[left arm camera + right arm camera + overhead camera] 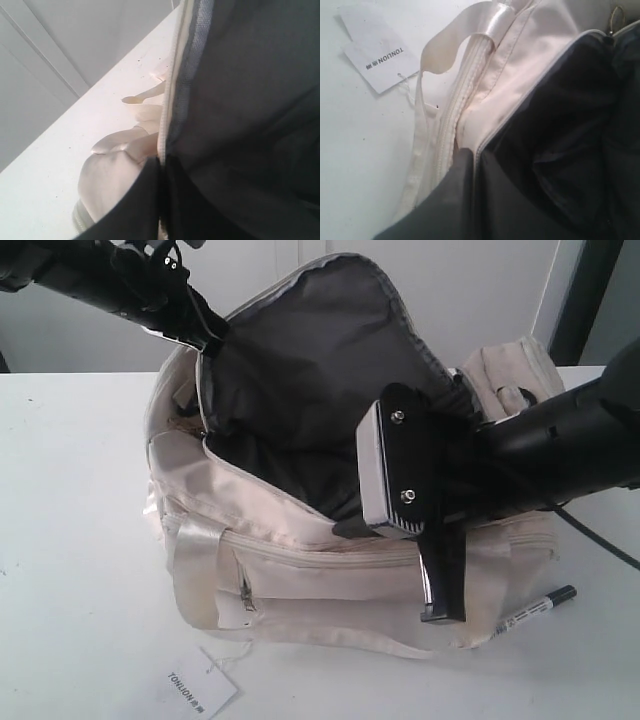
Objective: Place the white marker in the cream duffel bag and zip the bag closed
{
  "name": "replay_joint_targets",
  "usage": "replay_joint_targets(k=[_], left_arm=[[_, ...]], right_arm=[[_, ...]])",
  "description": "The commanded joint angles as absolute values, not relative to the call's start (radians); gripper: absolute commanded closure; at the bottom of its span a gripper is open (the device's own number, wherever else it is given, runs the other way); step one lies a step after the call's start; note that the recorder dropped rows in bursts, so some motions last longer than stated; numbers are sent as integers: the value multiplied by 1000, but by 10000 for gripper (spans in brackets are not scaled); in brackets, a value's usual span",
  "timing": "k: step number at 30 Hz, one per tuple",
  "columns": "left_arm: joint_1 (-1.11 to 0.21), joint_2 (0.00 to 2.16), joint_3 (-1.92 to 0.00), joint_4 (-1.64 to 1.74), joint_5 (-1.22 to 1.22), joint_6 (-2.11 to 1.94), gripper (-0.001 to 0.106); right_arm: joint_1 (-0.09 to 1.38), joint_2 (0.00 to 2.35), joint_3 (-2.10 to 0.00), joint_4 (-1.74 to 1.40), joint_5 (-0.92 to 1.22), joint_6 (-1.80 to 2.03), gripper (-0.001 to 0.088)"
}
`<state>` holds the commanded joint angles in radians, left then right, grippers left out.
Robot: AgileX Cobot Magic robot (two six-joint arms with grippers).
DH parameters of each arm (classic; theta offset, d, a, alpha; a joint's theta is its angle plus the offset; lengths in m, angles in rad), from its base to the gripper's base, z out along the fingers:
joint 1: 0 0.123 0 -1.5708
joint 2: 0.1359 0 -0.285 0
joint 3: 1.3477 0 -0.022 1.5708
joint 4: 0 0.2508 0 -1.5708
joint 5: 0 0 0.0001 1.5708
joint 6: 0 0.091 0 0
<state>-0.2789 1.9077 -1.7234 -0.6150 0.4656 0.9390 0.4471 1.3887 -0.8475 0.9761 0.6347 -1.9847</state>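
The cream duffel bag (300, 570) stands open on the white table, its dark grey lining (320, 360) showing. My left gripper (205, 340) is shut on the back rim of the opening and holds that flap up; in the left wrist view the jaws (161, 165) pinch the cream-edged rim (172, 100). My right gripper (345, 528) is shut on the front rim above the front pocket zipper; in the right wrist view the jaws (476, 152) clamp that edge (520, 107). The white marker (535, 608) lies on the table by the bag's right end, partly hidden under it.
A white paper tag printed TONLION (200, 690) lies on the table in front of the bag, tied by a thread, and also shows in the right wrist view (377, 55). A gold ring pull (617, 17) hangs at the opening's end. Satin straps (190, 540) drape over the bag's left front.
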Motion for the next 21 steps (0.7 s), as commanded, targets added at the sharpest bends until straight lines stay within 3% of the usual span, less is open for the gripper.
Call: replay_joint_targets(k=[7, 21], left_arm=[[-279, 1908, -1723, -571, 473, 939, 1053], [-279, 1908, -1723, -495, 471, 933, 1053]], right_arm=[[447, 1389, -848, 764, 532, -1797, 868], [447, 1389, -848, 766, 490, -1747, 868]])
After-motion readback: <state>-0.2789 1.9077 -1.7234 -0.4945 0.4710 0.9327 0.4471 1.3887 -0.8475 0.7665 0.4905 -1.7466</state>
